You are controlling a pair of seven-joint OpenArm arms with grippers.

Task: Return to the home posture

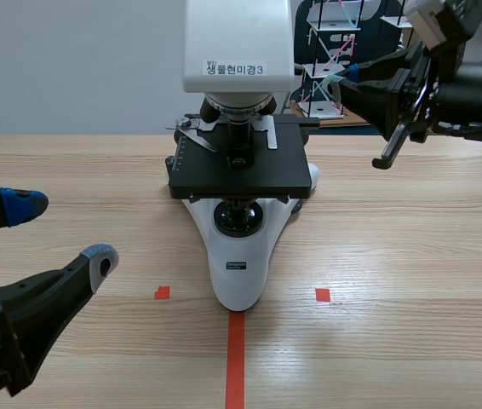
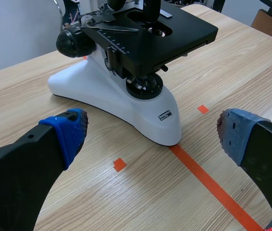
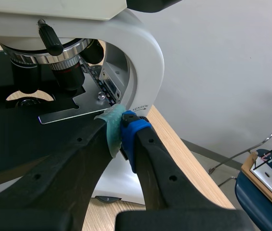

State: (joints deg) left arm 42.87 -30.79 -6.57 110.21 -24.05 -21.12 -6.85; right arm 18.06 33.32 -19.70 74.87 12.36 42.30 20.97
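- Microscope (image 1: 239, 256): stands upright at the middle of the counter (image 1: 411, 256). The nose of its white base sits on the orange-red tape line. Its long axis runs straight away from the robot.
- Right pincer (image 3: 121, 127): closed, pads pressed together with nothing between them. It is raised off the counter and points inward at the right rear of the microscope. This is the nearer arm.
- Governing relation: in the right wrist view the closed tips lie just beside the curved white frame (image 3: 145, 62) and the rear edge of the black stage (image 3: 11, 125). Contact cannot be confirmed. The microscope lies directly ahead of this pincer, so the judged safe retreat is backward along the pincer's own axis, toward its own side.
- Left pincer (image 1: 62, 232): open, fingers widely spread and holding nothing. It is low over the counter, with the base ahead of it and apart from it.
- Judged risk: sideways travel by the right arm could knock the stage or frame.
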